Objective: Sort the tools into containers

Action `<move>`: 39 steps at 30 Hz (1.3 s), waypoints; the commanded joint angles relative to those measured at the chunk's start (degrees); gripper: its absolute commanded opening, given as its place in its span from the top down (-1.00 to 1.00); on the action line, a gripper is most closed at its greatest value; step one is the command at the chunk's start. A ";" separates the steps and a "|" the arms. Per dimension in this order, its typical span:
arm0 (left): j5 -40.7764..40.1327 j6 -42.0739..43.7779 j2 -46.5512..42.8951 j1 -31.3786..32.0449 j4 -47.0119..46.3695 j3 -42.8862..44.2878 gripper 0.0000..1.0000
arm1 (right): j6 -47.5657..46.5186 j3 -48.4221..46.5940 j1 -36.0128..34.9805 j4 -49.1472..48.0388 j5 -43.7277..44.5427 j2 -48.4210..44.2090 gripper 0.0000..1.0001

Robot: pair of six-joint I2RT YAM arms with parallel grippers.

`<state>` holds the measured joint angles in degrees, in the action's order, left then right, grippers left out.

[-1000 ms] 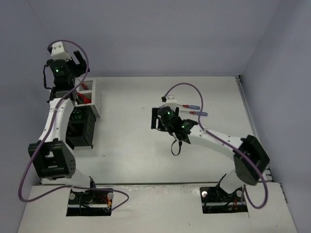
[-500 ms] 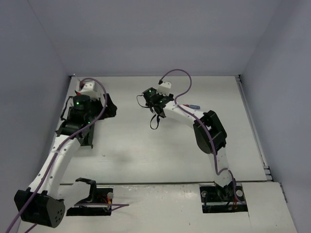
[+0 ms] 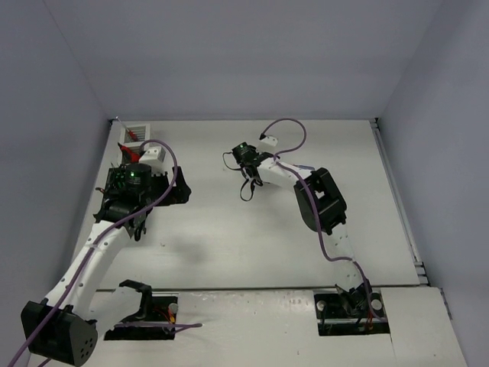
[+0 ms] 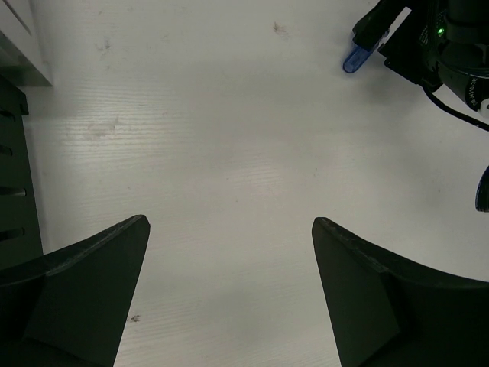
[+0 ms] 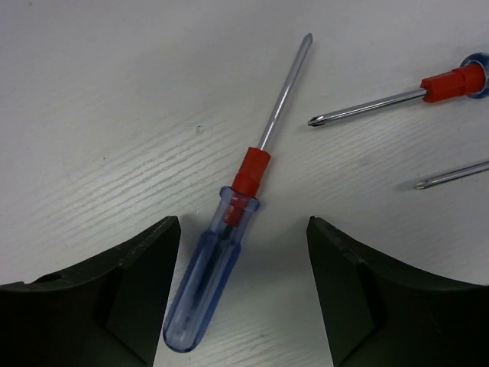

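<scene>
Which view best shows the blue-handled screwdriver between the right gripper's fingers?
Right wrist: the whole screwdriver, handle to tip, inside the open right gripper. Left wrist shows only a blue handle end, maybe its. Top external: the arm hides it.

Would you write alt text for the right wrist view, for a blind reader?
A blue-handled screwdriver with a red collar lies on the white table between the right gripper's open fingers. A second screwdriver and a bare shaft lie at the right edge.

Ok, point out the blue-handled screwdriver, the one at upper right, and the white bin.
blue-handled screwdriver (image 5: 248,174): right wrist view, red collar.
upper-right screwdriver (image 5: 382,104): right wrist view, metal shaft.
white bin (image 3: 141,127): top view, slatted wall.
</scene>
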<state>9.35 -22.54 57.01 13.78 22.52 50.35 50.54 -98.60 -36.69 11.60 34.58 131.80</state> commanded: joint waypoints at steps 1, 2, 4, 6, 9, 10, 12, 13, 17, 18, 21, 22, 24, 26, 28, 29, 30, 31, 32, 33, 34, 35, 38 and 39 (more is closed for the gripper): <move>0.75 0.48 -0.76 0.11 -2.75 2.57 -0.71 | 0.72 -2.14 0.04 0.26 1.92 -0.17 -0.19; 0.99 0.42 -0.76 0.05 -2.81 2.56 -0.71 | 0.70 -1.89 0.04 0.26 1.49 -0.14 -0.17; 1.22 0.30 -0.76 0.02 -2.95 2.50 -0.71 | 0.56 -0.48 -0.07 0.26 0.66 -0.27 -0.01; 1.37 0.30 -0.67 -0.07 -3.01 2.56 -0.71 | 0.26 1.24 -0.22 0.35 -0.40 -1.02 0.16; 2.57 0.21 -0.27 -0.18 -3.69 2.54 -0.71 | -0.82 4.35 -0.79 0.24 -2.34 -2.50 0.47; 3.31 0.21 -0.14 -0.24 -3.89 2.47 -0.71 | -1.93 5.62 -0.93 0.18 -3.19 -3.04 0.52; 4.72 0.21 0.39 -0.42 -4.60 2.21 -0.71 | -3.08 7.82 -1.89 0.08 -4.08 -4.01 0.75; 5.93 0.04 0.82 -0.51 -4.94 2.12 -0.71 | -3.70 9.04 -2.33 -0.17 -4.43 -5.05 0.83; 7.15 -0.53 1.38 -0.90 -5.62 1.99 -0.71 | -7.58 16.06 -5.49 -1.62 -4.55 -8.48 1.00; 7.49 -0.73 1.52 -1.11 -5.89 1.79 -0.71 | -8.94 18.09 -7.59 -3.03 -4.69 -10.58 1.00; 8.95 -0.97 1.54 -1.66 -6.55 1.48 -0.71 | -13.28 24.65 -10.48 -7.28 -8.31 -14.26 1.00; 9.36 -1.10 1.59 -1.71 -6.96 1.39 -0.71 | -15.23 26.52 -11.08 -9.82 -11.89 -15.81 1.00; 10.05 -1.45 1.74 -1.74 -7.68 1.00 -0.71 | -17.63 30.29 -11.64 -14.12 -17.50 -17.95 1.00; 9.98 -2.34 1.93 -1.74 -8.25 0.62 -0.71 | -20.61 34.20 -12.56 -16.97 -21.70 -20.01 1.00; 10.71 -3.31 2.69 -1.74 -8.59 0.47 -0.71 | -23.81 36.88 -14.14 -18.53 -22.74 -21.71 1.00; 10.94 -3.64 2.97 -1.70 -8.81 0.50 -0.71 | -25.28 37.76 -14.88 -19.10 -23.10 -22.31 1.00; 11.14 -4.11 3.21 -1.65 -9.09 0.48 -0.71 | -26.82 38.58 -15.52 -19.80 -23.98 -22.89 1.00; 11.52 -5.13 3.56 -1.65 -9.48 0.25 -0.71 | -28.41 39.82 -15.88 -21.16 -25.93 -23.82 1.00; 12.38 -6.62 3.88 -1.65 -10.58 -0.30 -0.71 | -29.05 40.46 -16.28 -22.82 -27.28 -24.93 1.00; 12.71 -7.31 4.06 -1.60 -11.41 -0.55 -0.71 | -29.95 41.26 -16.57 -24.01 -28.66 -26.02 1.00; 13.27 -8.25 4.31 -1.55 -12.06 -0.84 -0.71 | -30.92 42.08 -16.87 -25.07 -29.65 -27.07 1.00; 14.21 -9.59 4.67 -1.50 -12.52 -1.19 -0.71 | -31.95 42.93 -17.18 -26.02 -30.11 -28.06 1.00; 15.25 -11.39 5.39 -1.30 -13.21 -1.57 -0.71 | -34.27 44.28 -18.24 -28.38 -32.02 -32.11 1.00; 15.26 -11.83 5.40 -1.21 -13.12 -1.48 -0.71 | -34.90 44.46 -18.94 -29.09 -32.03 -33.10 1.00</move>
<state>21.81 -30.24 62.28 12.36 14.50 48.07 20.88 -55.59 -53.76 -14.41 8.13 104.70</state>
